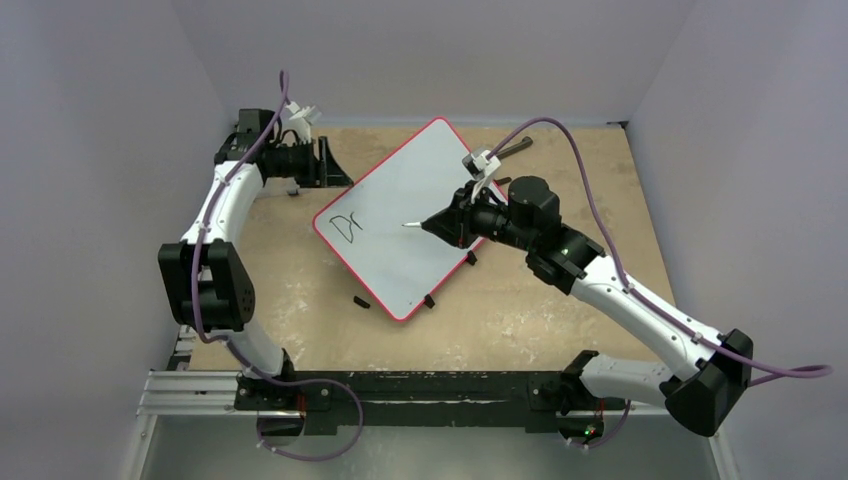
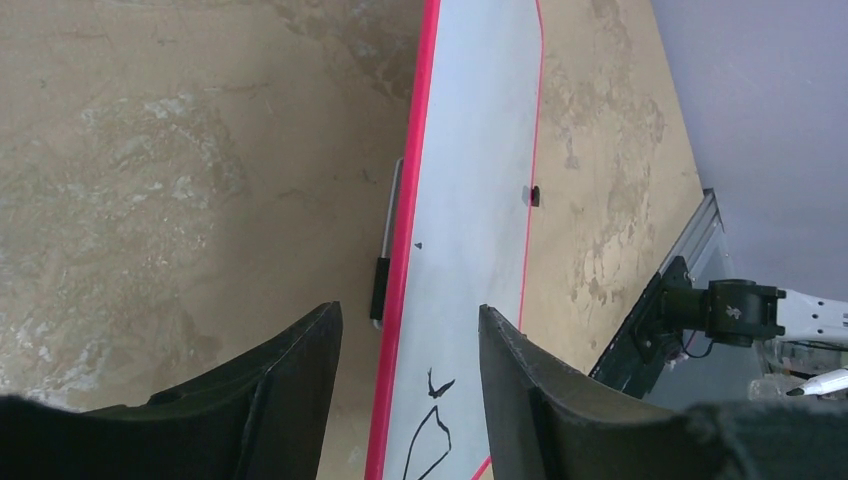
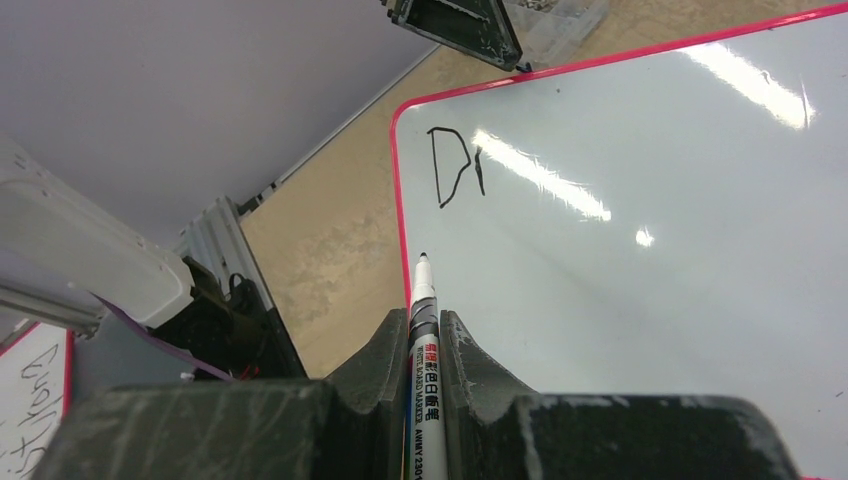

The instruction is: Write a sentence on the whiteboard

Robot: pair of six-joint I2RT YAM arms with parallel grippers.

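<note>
Writing step, early: the black handwritten sentence [image 1: 345, 226] reads only "Dr" on the tilted red-rimmed whiteboard [image 1: 420, 175], askew on the tan bench [image 1: 570, 300]. My right tool [image 3: 425, 335] clamps a white marker pen [image 3: 422, 295], whose tip must next land beside the "r". My left tool [image 2: 408, 335] gapes.

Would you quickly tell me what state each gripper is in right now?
Left gripper: open, jaws apart, nothing gripped.
Right gripper: shut on the marker.
</note>
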